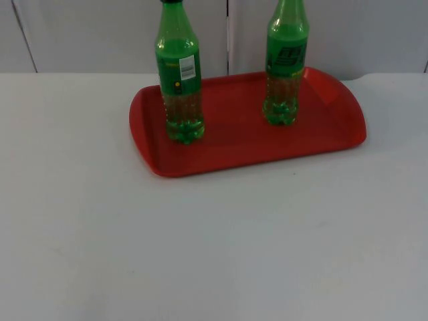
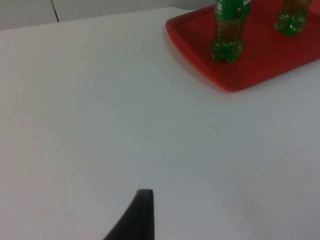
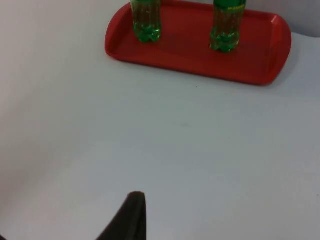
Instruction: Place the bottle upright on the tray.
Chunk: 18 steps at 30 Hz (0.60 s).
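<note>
A plain white table top stretches across the scene, its matte surface evenly lit and carrying only soft, faint shadows. At its far edge it meets a pale grey partition wall, divided into panels by thin dark vertical seams. One seam slants near the wall's left end, another stands just right of centre. The light is diffuse and cool, without glare or hard edges.
</note>
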{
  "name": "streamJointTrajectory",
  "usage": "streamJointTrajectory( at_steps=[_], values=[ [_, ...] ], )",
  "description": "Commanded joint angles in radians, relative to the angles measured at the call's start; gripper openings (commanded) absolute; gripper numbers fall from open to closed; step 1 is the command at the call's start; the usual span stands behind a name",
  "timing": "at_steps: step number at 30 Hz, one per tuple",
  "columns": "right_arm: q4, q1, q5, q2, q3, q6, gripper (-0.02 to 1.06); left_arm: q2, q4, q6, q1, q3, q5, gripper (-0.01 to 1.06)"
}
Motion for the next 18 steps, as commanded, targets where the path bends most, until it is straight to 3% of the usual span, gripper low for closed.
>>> streamJointTrajectory(
  at_steps=[1,18],
  values=[
    [0.002,-0.009,0.001,-0.004,0.002,-0.012,1.05,-0.003,0.003,-0.005,0.0,0.005,-0.011,1.05],
    [0.002,-0.233,0.001,-0.004,0.002,-0.012,1.05,-0.003,0.003,-0.005,0.0,0.005,-0.011,1.05]
  ],
)
